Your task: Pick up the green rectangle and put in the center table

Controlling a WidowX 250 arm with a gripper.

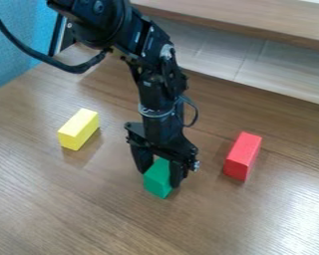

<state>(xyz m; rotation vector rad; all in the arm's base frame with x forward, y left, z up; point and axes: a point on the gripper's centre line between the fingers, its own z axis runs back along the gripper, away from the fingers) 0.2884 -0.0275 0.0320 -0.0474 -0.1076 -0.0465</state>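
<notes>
Gripping the green rectangular block in my black pincer, I seem centred on the wood-grain counter; likely only release remains.

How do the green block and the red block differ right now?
The green block sits between the gripper's fingers; the red block stands free, off to the right in the camera view.
The green block is partly hidden by the gripper, while the red block's upper face is in full view.
The green block is plain green, the red block plain red.
Both are straight-edged blocks.
</notes>
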